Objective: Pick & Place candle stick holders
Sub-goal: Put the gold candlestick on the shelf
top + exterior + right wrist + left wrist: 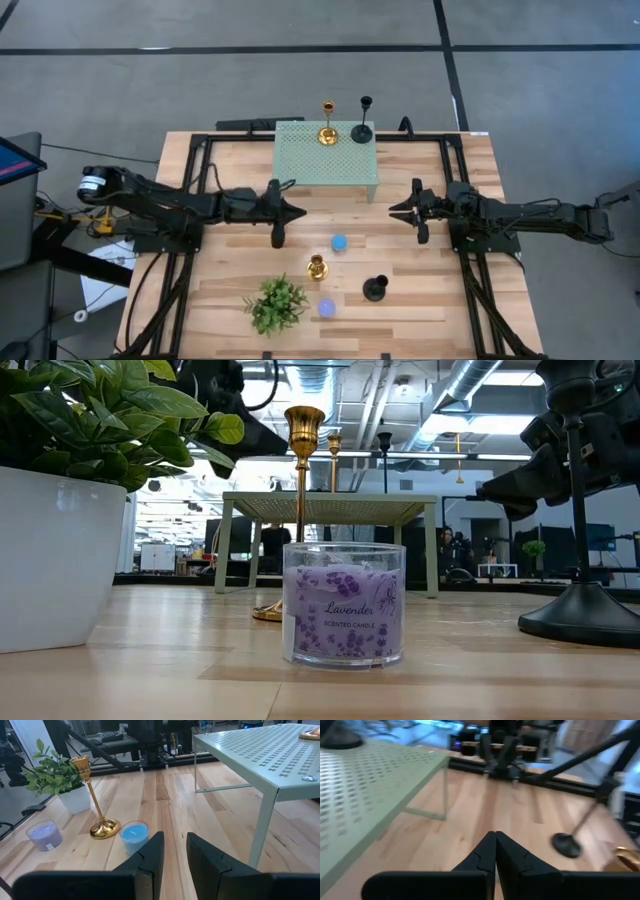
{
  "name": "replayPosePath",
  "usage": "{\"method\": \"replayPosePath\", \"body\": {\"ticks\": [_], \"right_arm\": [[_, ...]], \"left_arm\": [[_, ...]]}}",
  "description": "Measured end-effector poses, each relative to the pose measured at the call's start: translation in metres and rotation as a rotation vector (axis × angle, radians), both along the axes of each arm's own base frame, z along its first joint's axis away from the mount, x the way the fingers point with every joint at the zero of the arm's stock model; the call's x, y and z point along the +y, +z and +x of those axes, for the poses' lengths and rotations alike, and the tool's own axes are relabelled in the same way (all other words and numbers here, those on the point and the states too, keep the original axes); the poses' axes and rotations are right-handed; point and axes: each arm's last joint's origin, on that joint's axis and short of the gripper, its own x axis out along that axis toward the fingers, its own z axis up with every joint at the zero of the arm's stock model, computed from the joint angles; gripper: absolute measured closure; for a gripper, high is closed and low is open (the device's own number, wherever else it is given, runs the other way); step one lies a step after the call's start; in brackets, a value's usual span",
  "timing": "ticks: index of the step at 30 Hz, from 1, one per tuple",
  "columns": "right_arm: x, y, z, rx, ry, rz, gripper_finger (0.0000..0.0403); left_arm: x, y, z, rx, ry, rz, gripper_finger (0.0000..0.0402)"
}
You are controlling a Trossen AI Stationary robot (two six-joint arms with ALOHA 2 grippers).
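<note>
Two candle stick holders stand upright on their round bases on the small green perforated table (pixel 325 165): one gold (pixel 327 133), one black (pixel 362 130). Another gold holder (pixel 317 267) and another black one (pixel 375 290) stand upright on the wooden table nearer the front. My left gripper (pixel 298 211) hovers just in front of the green table's near edge, shut and empty (pixel 495 837). My right gripper (pixel 395 209) hovers opposite it, slightly open and empty (pixel 175 837). The near gold holder also shows in the right wrist view (pixel 97 805).
A blue candle (pixel 339 243) sits between the grippers and the near gold holder. A purple lavender candle (pixel 326 308) and a potted green plant (pixel 277 303) stand near the front edge. Black frame rails run along the table's left, right and far sides.
</note>
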Motion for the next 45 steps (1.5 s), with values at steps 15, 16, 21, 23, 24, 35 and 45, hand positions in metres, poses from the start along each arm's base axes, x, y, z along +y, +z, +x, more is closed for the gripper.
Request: {"method": "replayPosePath", "body": {"ticks": [15, 16, 21, 23, 24, 35, 45], "right_arm": [[0.000, -0.002, 0.000, 0.021, 0.000, 0.006, 0.0327], [0.000, -0.002, 0.000, 0.025, 0.000, 0.006, 0.0327], [0.000, -0.004, -0.001, 0.046, 0.000, 0.012, 0.0327], [0.000, -0.005, -0.001, 0.047, 0.000, 0.012, 0.0327], [0.000, -0.005, -0.001, 0.047, 0.000, 0.012, 0.0327], [0.000, -0.005, -0.001, 0.048, 0.000, 0.012, 0.0327], [0.000, -0.005, -0.001, 0.047, -0.006, 0.038, 0.0327]], "left_arm": [[-0.048, 0.012, 0.038, 0.025, 0.149, 0.089, 0.0397], [-0.048, 0.010, 0.041, 0.033, 0.153, 0.090, 0.0398], [-0.048, 0.002, 0.051, 0.055, 0.167, 0.057, 0.0398], [-0.048, -0.001, 0.052, 0.068, 0.166, 0.062, 0.0398], [-0.049, -0.002, 0.053, 0.073, 0.165, 0.065, 0.0398], [-0.052, -0.012, 0.048, 0.232, -0.055, 0.327, 0.0398], [-0.048, 0.011, 0.016, 0.280, -0.248, 0.348, 0.0398]]}}
